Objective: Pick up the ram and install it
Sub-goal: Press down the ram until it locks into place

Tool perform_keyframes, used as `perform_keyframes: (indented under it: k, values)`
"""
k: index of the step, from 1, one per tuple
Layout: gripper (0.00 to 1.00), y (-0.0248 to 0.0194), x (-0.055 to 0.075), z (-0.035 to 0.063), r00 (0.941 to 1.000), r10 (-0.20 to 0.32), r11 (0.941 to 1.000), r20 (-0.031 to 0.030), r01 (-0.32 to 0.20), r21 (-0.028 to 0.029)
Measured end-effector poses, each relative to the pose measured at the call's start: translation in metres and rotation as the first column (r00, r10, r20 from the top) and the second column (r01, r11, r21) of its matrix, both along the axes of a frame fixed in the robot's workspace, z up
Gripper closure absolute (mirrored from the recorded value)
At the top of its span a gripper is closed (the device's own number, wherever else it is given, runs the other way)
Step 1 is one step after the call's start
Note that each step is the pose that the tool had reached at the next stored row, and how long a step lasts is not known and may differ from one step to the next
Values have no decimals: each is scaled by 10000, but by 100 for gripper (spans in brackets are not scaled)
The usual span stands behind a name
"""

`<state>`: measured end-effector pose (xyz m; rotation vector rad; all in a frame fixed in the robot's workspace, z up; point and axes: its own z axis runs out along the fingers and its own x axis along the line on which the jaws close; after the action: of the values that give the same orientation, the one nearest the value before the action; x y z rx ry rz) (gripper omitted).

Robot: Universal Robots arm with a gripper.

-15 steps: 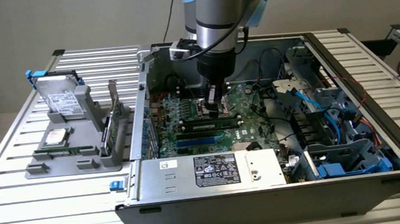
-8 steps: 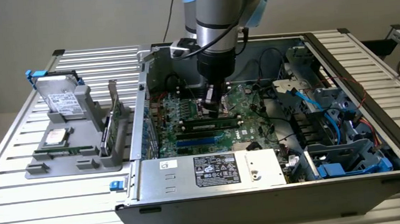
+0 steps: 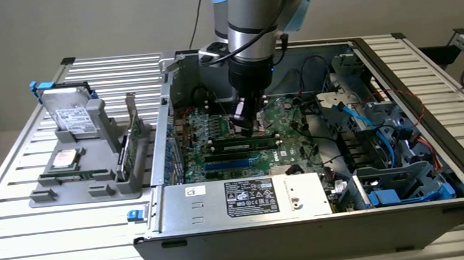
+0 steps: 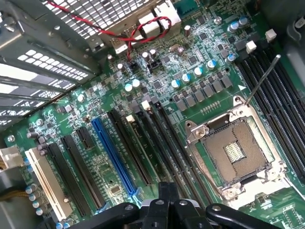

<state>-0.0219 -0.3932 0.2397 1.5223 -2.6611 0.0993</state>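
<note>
Gripper [image 3: 246, 129], fingers pressed together, hovered just above the ram [image 3: 245, 145] already lying along a motherboard [image 4: 190, 90] slot — likely the seating step, needing an even downward push.

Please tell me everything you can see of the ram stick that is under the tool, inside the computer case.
The ram is a long, thin green board with a row of black chips along its face. It stands on edge in a memory slot of the motherboard, level, running across the exterior view, with more slots beside it on the near side. The shut tool is just above its middle. Whether they touch, and whether the ram is fully seated, cannot be told.
</note>
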Motion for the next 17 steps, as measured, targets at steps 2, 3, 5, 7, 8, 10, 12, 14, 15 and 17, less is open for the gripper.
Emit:
perform_keyframes:
  k: [2, 3, 5, 7, 8, 10, 12, 14, 15, 17]
  values:
    - [89, 0, 0, 0, 9997, -235, 9997, 0, 235, 0]
    - [89, 0, 0, 0, 9995, -324, 9995, 1, 324, 0]
    - [89, 0, 0, 0, 9988, -484, 9988, 0, 484, -1]
    - [89, 0, 0, 0, 9978, -664, 9978, 1, 664, -1]
    - [89, 0, 0, 0, 9969, -781, 9969, 2, 781, -1]
    - [89, 0, 0, 0, 9945, -1046, 9945, 7, 1046, -1]
    - [89, 0, 0, 0, 9914, -1306, 9914, 20, 1306, 1]
    - [89, 0, 0, 0, 9876, -1568, 9876, 32, 1568, 3]
    - [89, 0, 0, 0, 9854, -1702, 9854, 34, 1702, 3]
    - [89, 0, 0, 0, 9802, -1979, 9802, 39, 1979, 4]
